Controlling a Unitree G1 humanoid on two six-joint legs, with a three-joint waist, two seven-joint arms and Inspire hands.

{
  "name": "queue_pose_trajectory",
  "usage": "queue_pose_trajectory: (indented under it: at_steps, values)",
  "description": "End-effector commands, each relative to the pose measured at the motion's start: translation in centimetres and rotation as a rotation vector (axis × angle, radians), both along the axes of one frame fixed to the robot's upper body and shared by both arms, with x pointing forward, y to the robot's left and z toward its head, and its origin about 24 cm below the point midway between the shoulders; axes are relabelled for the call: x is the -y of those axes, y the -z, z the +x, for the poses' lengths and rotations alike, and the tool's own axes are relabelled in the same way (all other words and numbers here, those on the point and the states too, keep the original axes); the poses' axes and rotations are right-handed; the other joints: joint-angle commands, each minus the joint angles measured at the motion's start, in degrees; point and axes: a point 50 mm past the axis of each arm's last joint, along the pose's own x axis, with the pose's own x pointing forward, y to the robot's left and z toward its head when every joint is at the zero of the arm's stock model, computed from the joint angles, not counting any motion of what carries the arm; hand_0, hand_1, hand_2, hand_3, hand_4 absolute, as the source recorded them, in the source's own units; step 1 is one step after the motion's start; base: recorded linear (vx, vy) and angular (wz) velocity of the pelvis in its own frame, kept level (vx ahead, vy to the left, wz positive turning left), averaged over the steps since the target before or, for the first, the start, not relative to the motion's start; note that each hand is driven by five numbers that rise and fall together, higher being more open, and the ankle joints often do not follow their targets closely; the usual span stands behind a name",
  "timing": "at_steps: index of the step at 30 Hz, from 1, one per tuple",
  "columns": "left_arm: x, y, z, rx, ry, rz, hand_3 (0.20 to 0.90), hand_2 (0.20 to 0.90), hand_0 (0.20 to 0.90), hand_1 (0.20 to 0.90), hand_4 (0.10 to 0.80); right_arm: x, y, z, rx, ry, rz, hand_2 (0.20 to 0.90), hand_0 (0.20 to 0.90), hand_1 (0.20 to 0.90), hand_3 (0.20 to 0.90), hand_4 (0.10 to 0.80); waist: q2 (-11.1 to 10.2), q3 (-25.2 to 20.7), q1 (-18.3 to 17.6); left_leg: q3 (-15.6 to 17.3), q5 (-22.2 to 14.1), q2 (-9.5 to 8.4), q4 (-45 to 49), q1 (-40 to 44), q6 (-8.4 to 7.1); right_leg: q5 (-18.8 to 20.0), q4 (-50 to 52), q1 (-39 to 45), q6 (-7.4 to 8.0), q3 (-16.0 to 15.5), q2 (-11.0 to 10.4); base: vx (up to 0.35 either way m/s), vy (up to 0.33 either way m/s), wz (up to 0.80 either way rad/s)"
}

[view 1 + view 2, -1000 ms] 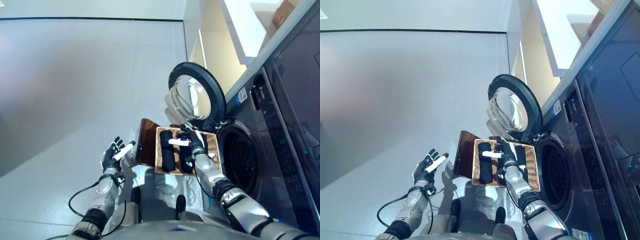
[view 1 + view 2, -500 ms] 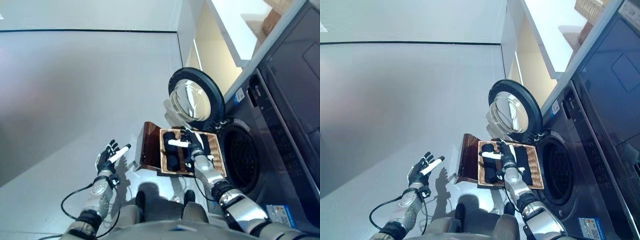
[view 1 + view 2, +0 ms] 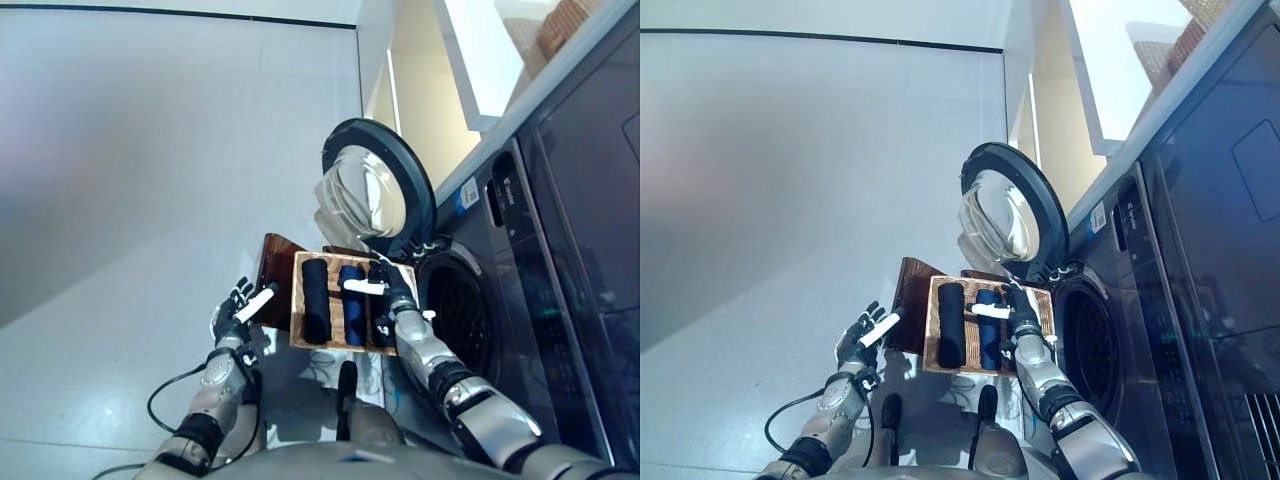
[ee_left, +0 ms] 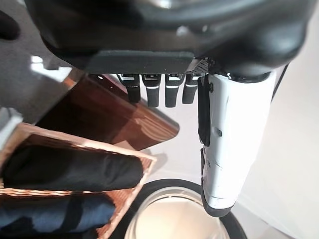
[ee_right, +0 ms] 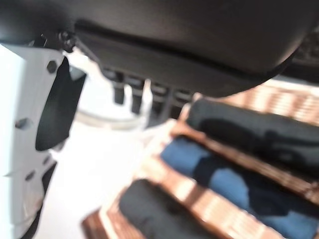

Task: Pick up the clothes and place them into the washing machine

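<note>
Right hand (image 3: pixel 388 290) spread over rolled clothes (image 3: pixel 349 304) | wicker basket (image 3: pixel 297 310)

A woven wicker basket (image 3: pixel 298 310) holds soft matt cloth rolls (image 3: pixel 315 300); its lid (image 4: pixel 107 117) looks like glossy polished wood, and the washing machine (image 3: pixel 560 250) has a glossy dark front.

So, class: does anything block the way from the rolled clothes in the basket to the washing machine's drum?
Nothing visible does. The door is swung open, the drum opening is clear beside the basket, and the right hand hovers over the rolled clothes.
</note>
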Motion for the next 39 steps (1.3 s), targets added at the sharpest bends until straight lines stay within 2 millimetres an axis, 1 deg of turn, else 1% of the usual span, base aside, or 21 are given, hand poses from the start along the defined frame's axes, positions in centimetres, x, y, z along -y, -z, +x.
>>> queue_pose_trajectory:
  at_steps: [1,6,7,8,12,13,14,16,18,19,20,22,23,26,27,29,31,32,34,37,39]
  values:
    - [0.0,-2.8,2.6,0.164,0.044,0.04,0.9,0.9,0.9,0.9,0.8,-1.2,-4.6,3.6,0.222,-0.008,0.06,0.9,0.9,0.9,0.9,0.8,-0.18,-0.02,0.67,-0.96,-5.44,0.0,5.18,3.43,-1.95,0.1,7.89,-3.97,2.93,0.22,-3.97,0.04,-0.085,0.22]
    - [0.0,-2.5,2.4,0.15,0.056,0.044,0.9,0.9,0.9,0.9,0.8,-0.4,-3.7,2.8,0.199,0.02,0.06,0.9,0.9,0.9,0.9,0.8,1.52,-0.03,0.07,-1.44,-3.79,2.45,4.92,3.77,-3.63,-2.52,10.13,-3.94,1.74,-1.02,-3.23,0.038,-0.1,0.19]
    - [0.0,-2.5,2.4,0.15,0.056,0.044,0.9,0.9,0.9,0.9,0.8,-0.4,-3.7,2.8,0.199,0.02,0.06,0.9,0.9,0.9,0.9,0.8,1.53,-0.03,0.06,-1.45,-3.79,2.46,4.92,3.77,-3.64,-2.52,10.13,-3.93,1.74,-1.02,-3.23,0.069,-0.143,0.11]
    - [0.1,-2.3,2.2,0.143,0.057,0.043,0.9,0.9,0.9,0.9,0.8,-0.2,-3.3,2.4,0.185,0.021,0.052,0.9,0.9,0.9,0.9,0.8,2.01,-0.35,-0.17,-1.51,-2.32,3.75,5.85,3.89,-4.42,-3.52,10.13,-3.22,0.96,-1.32,-2.22,0.069,-0.147,0.11]
    - [0.0,-2.0,1.8,0.13,0.047,0.032,0.9,0.9,0.9,0.9,0.8,0.0,-2.8,1.9,0.172,0.027,0.052,0.9,0.9,0.9,0.9,0.8,2.32,-0.75,-0.25,-1.5,2.98,6.09,13.44,2.41,-5.5,-5.4,9.53,-0.13,-1.0,-1.8,0.63,0.072,-0.19,0.26]
    - [0.1,-1.9,1.7,0.128,0.046,0.02,0.9,0.9,0.9,0.9,0.8,0.0,-2.7,1.8,0.169,0.026,0.049,0.9,0.9,0.9,0.9,0.8,2.11,-0.72,-0.11,-1.86,4.74,6.27,17.07,1.21,-5.25,-5.95,9.35,0.92,-1.72,-1.66,1.25,0.089,-0.208,0.21]
    - [0.2,-1.9,1.6,0.13,0.044,0.01,0.9,0.9,0.9,0.9,0.8,0.0,-2.7,1.8,0.169,0.023,0.044,0.9,0.9,0.9,0.9,0.8,1.63,-0.35,0.37,-2.67,6.5,5.47,21.86,-0.49,-4.8,-6.11,9.31,1.74,-2.51,-1.27,1.59,0.098,-0.203,0.15]
    - [0.7,-1.9,1.7,0.13,0.051,-0.004,0.9,0.9,0.9,0.9,0.8,0.2,-2.7,1.9,0.169,0.024,0.035,0.9,0.9,0.9,0.9,0.8,1.38,0.32,0.86,-2.09,7.73,4.84,25.58,-3.19,-3.95,-6.56,9.41,2.96,-3.03,-1.49,1.62,0.096,-0.111,0.03]
    - [1.1,-1.7,1.6,0.114,0.055,-0.016,0.9,0.9,0.9,0.9,0.8,0.6,-2.8,2.2,0.164,0.04,0.026,0.9,0.9,0.9,0.9,0.8,1.38,0.37,1.41,-1.26,7.08,5.36,21.94,-5.85,-3.63,-7.2,8.86,4.46,-2.57,-0.75,1.33,0.193,0.037,-0.22]
    - [1.0,-1.6,1.6,0.109,0.048,-0.012,0.9,0.9,0.9,0.9,0.8,0.7,-3.1,2.4,0.17,0.044,0.02,0.9,0.9,0.9,0.9,0.8,1.83,-0.04,1.95,-1.23,7.54,6.78,14.98,-6.85,-4.18,-7.74,8.13,5.26,-1.72,0.38,1.54,0.206,0.072,-0.27]
    - [1.0,-1.6,1.6,0.108,0.049,-0.012,0.9,0.9,0.9,0.9,0.8,0.7,-3.1,2.4,0.169,0.044,0.02,0.9,0.9,0.9,0.9,0.8,1.77,0.12,2.09,-1.05,7.55,6.78,14.8,-6.49,-4.18,-7.81,8.16,5.42,-1.71,0.53,1.5,0.242,0.127,-0.14]
    - [1.0,-1.4,1.6,0.095,0.043,-0.008,0.9,0.9,0.9,0.9,0.8,0.9,-3.3,2.6,0.174,0.049,0.005,0.9,0.9,0.9,0.9,0.8,3.02,-0.28,2.72,-0.82,10.97,9.06,5.17,-8.02,-5.42,-8.62,7.32,6.77,-0.57,1.73,1.45,0.223,0.151,-0.09]
    - [1.0,-1.3,1.6,0.091,0.043,-0.006,0.9,0.9,0.9,0.9,0.8,1.1,-3.2,2.6,0.17,0.051,-0.004,0.9,0.9,0.9,0.9,0.8,3.43,-0.31,2.98,-0.45,12.04,9.19,3.12,-7.98,-6.01,-8.82,7.01,7.48,-0.27,2.08,1.24,0.232,0.163,-0.16]
    - [1.0,-1.3,1.6,0.089,0.042,-0.003,0.9,0.9,0.9,0.9,0.8,1.2,-3.3,2.7,0.173,0.051,-0.013,0.9,0.9,0.9,0.9,0.8,4.41,-0.75,3.27,0.09,12.74,8.42,0.8,-7.53,-6.98,-8.97,5.76,8.9,0.58,3.32,0.69,0.176,0.161,-0.18]
    - [1.1,-1.4,1.7,0.093,0.047,-0.002,0.9,0.9,0.9,0.9,0.8,1.3,-3.3,2.7,0.176,0.054,-0.01,0.9,0.9,0.9,0.9,0.8,5.0,-1.15,3.07,0.89,11.25,7.45,2.53,-7.43,-7.01,-8.85,4.76,9.99,1.16,4.02,-0.38,0.127,0.215,-0.79]
    - [1.2,-1.7,2.1,0.111,0.061,0.005,0.9,0.9,0.9,0.9,0.8,1.2,-3.5,2.7,0.183,0.064,0.006,0.9,0.9,0.9,0.9,0.8,4.98,-1.35,2.52,2.47,8.1,6.33,4.98,-7.99,-6.05,-8.49,4.18,10.41,2.14,4.73,-2.73,0.115,0.275,-0.82]
    - [1.2,-2.2,2.7,0.133,0.072,0.024,0.9,0.9,0.9,0.9,0.8,1.4,-3.4,2.7,0.179,0.09,0.016,0.9,0.9,0.9,0.9,0.8,5.12,-1.61,2.24,3.35,6.9,4.87,5.49,-8.15,-5.07,-7.32,3.79,10.09,2.85,5.71,-4.51,0.09,0.21,-0.11]
    - [1.2,-2.3,2.7,0.134,0.072,0.025,0.9,0.9,0.9,0.9,0.8,1.4,-3.4,2.7,0.18,0.09,0.016,0.9,0.9,0.9,0.9,0.8,5.06,-1.59,2.3,3.44,6.84,4.83,5.53,-8.13,-5.03,-7.33,3.78,10.09,2.89,5.78,-4.58,0.029,0.239,-0.02]
    - [0.6,-3.7,4.0,0.199,0.055,0.038,0.9,0.9,0.9,0.9,0.8,0.8,-4.3,3.5,0.205,0.082,0.029,0.9,0.9,0.9,0.9,0.8,4.73,-1.28,2.66,5.15,5.01,3.46,6.22,-9.09,-3.8,-5.73,3.71,7.97,4.36,6.73,-7.09,-0.028,0.221,-0.11]
    - [0.2,-4.0,4.4,0.211,0.038,0.051,0.9,0.9,0.9,0.9,0.8,0.1,-4.5,3.9,0.207,0.068,0.031,0.9,0.9,0.9,0.9,0.8,4.24,-1.07,2.95,6.09,4.55,2.85,5.66,-9.46,-3.15,-4.35,3.68,6.38,5.08,6.89,-8.27,-0.041,0.139,-0.11]
    - [-0.2,-4.1,4.4,0.215,0.025,0.056,0.9,0.9,0.9,0.9,0.8,-0.8,-4.7,4.2,0.205,0.043,0.036,0.9,0.9,0.9,0.9,0.8,3.2,-0.58,3.64,6.94,3.69,2.18,5.43,-9.71,-2.46,-1.86,3.82,4.81,5.83,6.31,-9.11,-0.017,0.076,-0.1]
